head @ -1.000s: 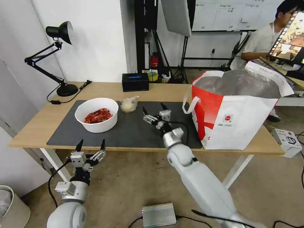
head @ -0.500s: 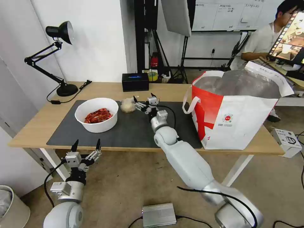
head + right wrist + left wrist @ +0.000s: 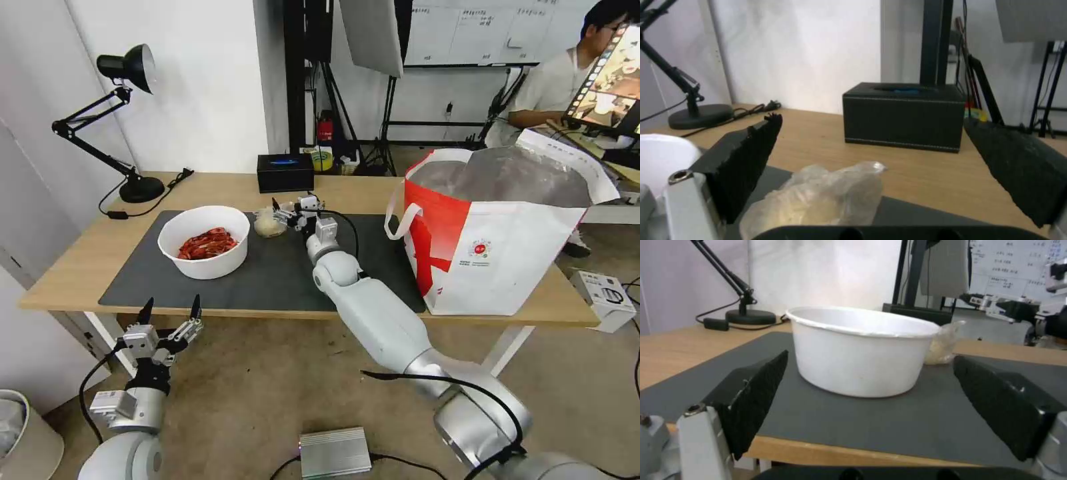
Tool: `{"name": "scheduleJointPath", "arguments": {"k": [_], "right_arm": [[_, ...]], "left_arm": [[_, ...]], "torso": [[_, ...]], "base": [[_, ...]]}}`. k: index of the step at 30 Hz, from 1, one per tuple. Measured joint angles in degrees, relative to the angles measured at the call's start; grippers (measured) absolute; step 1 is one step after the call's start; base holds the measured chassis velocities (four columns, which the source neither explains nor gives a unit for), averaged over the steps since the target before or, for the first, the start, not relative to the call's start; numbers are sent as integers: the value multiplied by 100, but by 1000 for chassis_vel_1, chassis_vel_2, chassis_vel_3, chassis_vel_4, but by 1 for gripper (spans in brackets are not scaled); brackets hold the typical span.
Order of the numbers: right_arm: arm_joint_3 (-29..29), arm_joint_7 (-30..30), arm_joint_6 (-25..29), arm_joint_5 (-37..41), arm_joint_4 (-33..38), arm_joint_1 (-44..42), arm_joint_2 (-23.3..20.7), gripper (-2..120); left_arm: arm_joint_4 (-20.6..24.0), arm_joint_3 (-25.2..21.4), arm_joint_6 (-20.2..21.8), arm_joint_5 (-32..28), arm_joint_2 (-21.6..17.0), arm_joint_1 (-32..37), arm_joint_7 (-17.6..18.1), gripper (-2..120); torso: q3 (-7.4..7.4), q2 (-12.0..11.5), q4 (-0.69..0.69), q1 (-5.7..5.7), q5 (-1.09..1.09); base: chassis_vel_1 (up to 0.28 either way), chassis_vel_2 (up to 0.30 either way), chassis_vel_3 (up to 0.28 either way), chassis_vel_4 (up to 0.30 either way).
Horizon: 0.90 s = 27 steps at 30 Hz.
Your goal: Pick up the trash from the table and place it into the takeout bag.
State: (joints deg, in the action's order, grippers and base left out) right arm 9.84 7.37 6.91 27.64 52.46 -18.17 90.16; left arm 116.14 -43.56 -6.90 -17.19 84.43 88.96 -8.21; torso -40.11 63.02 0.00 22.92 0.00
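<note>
A small clear bag of whitish stuff (image 3: 269, 223) (image 3: 818, 203) lies on the dark mat of the table (image 3: 347, 190), beside a white bowl of red shells (image 3: 203, 241) (image 3: 860, 348). My right gripper (image 3: 291, 203) (image 3: 880, 160) is open higher than that small bag and just in front of it, to its right, not touching. My left gripper (image 3: 168, 315) (image 3: 871, 400) hangs open just in front of the table's front edge, facing the bowl. The takeout bag (image 3: 493, 230), white with a red side and foil lining, stands open at the table's right end.
A black rectangular box (image 3: 285, 173) (image 3: 905, 116) sits at the back edge behind the small bag. A black desk lamp (image 3: 110, 113) stands at the back left. A silver box (image 3: 333, 452) lies on the floor.
My right arm has reached forward and left across the mat until its open gripper is near the small bag. My left gripper has shifted a little to the left.
</note>
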Motion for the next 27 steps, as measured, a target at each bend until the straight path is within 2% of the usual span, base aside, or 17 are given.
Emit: {"name": "scheduleJointPath", "arguments": {"k": [13,27], "right_arm": [[149,-287,-594,1249,-257,401,1,100],[412,-596,-793,1081,-762,552,9,100]], "left_arm": [[23,65,26,64,-13,-36,2,100],[-80,145,31,239,13,-76,7,100]], "torso": [[1,0,0,0,0],[1,0,0,-1,0]], "base": [[0,0,0,0],[0,0,0,0]]}}
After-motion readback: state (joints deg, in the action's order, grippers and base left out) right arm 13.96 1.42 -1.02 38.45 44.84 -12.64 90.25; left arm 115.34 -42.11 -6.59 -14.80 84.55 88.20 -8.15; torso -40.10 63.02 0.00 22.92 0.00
